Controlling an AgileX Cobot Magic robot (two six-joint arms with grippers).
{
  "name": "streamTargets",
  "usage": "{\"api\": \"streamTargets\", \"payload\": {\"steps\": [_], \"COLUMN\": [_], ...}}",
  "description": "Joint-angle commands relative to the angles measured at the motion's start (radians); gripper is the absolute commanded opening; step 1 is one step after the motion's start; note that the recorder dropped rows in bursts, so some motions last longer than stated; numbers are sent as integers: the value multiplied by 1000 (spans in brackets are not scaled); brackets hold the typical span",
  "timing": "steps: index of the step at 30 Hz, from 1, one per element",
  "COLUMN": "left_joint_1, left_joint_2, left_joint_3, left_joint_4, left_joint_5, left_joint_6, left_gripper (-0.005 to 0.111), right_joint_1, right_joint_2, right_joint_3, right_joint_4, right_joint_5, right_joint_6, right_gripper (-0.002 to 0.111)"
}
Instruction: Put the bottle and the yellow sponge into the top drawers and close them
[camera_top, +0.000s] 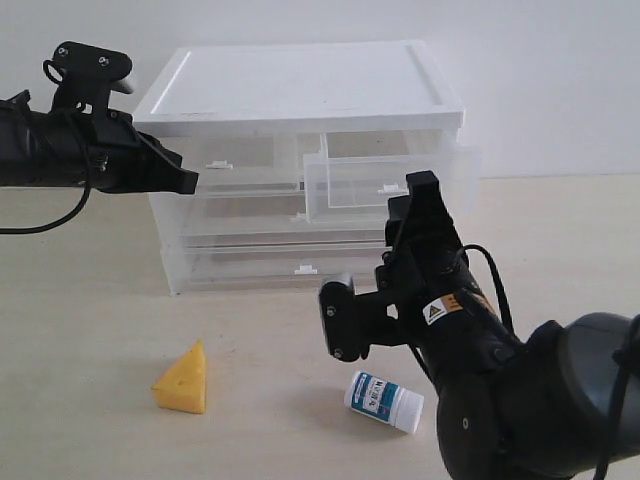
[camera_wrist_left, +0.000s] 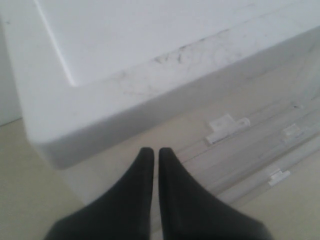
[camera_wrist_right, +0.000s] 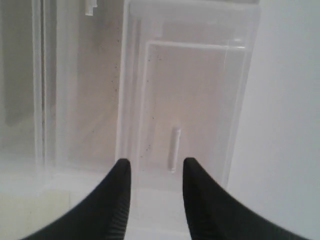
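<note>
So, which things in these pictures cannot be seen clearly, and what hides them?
- Exterior view: the label print on the bottle is too small to read.
- Exterior view: the right gripper has its jaws partly hidden by its own body; its wrist view shows them open.
- Exterior view: the left gripper covers the left end of the top left drawer.
- Both wrist views: the yellow sponge and the bottle are outside the frame.

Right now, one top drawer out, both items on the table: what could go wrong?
The bottle lies on its side beside the right arm; a sweep could roll it away. The left top drawer is shut, so the yellow sponge has nowhere to go yet. The right top drawer juts out; the arm might knock it.
</note>
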Motion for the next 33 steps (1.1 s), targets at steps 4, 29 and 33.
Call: {"api": "streamTargets", "payload": {"steps": [4,29,33], "left_joint_1": [3,3,3], "left_joint_2": [0,0,0], "left_joint_3": [-6,-6,-6], "left_joint_4": [-9,-5,3], "left_joint_5": [8,10,10], "left_joint_6": [-3,-3,-3], "left_gripper": [4,4,4], "right_joint_1": [-70,-110,-114], "right_joint_2": [-11,47,78], "right_joint_3": [2,-88,-108], "right_joint_4": [-61,-119,-118], "right_joint_5": [-11,-11,-11], "right_joint_6": [-14,12,15], "right_gripper": [32,32,19]}}
